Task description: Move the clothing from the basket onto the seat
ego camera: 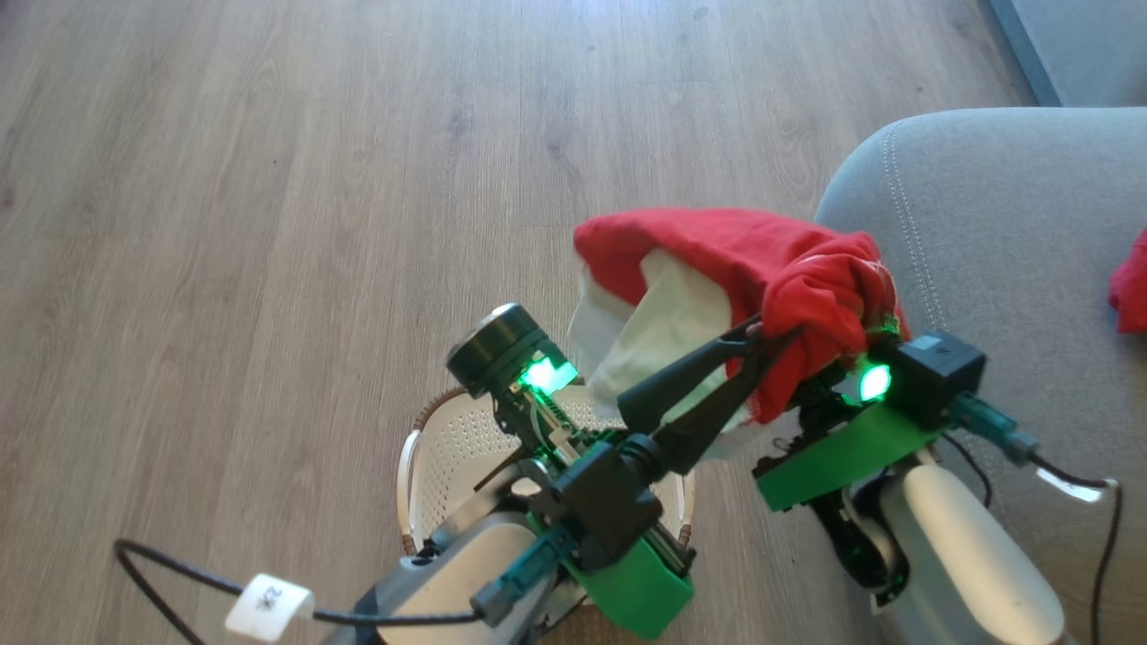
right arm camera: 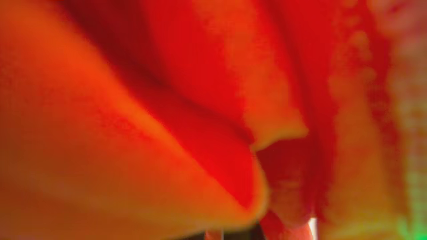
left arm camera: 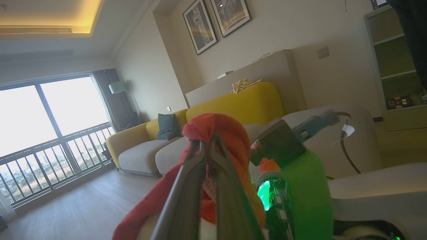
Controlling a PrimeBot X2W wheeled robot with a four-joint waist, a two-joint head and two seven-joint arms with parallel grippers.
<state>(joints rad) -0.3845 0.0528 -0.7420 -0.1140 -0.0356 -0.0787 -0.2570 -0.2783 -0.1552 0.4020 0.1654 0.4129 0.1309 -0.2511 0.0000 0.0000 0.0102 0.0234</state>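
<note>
A red garment with white lining (ego camera: 717, 269), part of the clothing, hangs in the air above the floor between the basket and the seat. My left gripper (ego camera: 762, 339) is shut on a fold of it, and the left wrist view shows the same pinch (left arm camera: 206, 144). My right gripper (ego camera: 833, 358) is buried in the bunched red end, its fingers hidden, with red fabric (right arm camera: 186, 110) pressed close to its camera. The cream perforated basket (ego camera: 448, 448) sits on the floor under my left arm. The grey seat (ego camera: 1004, 233) is at the right, with a second red garment (ego camera: 1131, 291) lying on it.
Wooden floor (ego camera: 269, 224) stretches to the left and ahead. Black cables (ego camera: 179, 573) trail from both wrists. In the left wrist view, a yellow and grey sofa (left arm camera: 233, 103) stands against the wall, with a balcony window (left arm camera: 50, 133) at the left.
</note>
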